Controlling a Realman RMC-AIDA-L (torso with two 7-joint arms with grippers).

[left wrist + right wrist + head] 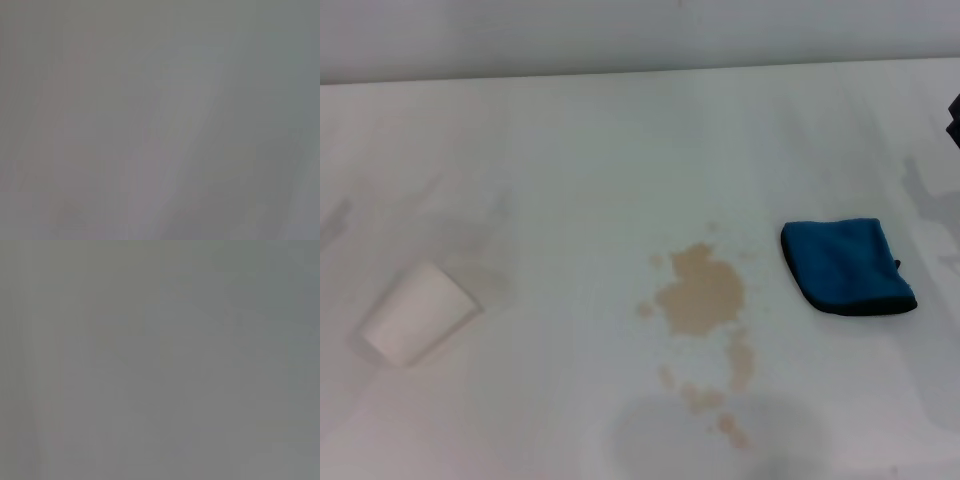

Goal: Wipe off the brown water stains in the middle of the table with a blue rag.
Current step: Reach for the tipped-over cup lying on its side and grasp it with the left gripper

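The brown water stains lie in the middle of the white table: a tan blotch with several smaller droplets trailing toward the near edge. The blue rag lies folded flat on the table just right of the stains, apart from them. A dark sliver of my right gripper shows at the right edge of the head view, beyond the rag and well clear of it. My left gripper is out of view. Both wrist views show only plain grey.
A small whitish cup lies on its side at the left of the table. The table's far edge meets a pale wall. Grey shadows fall on the table at the near middle and the right.
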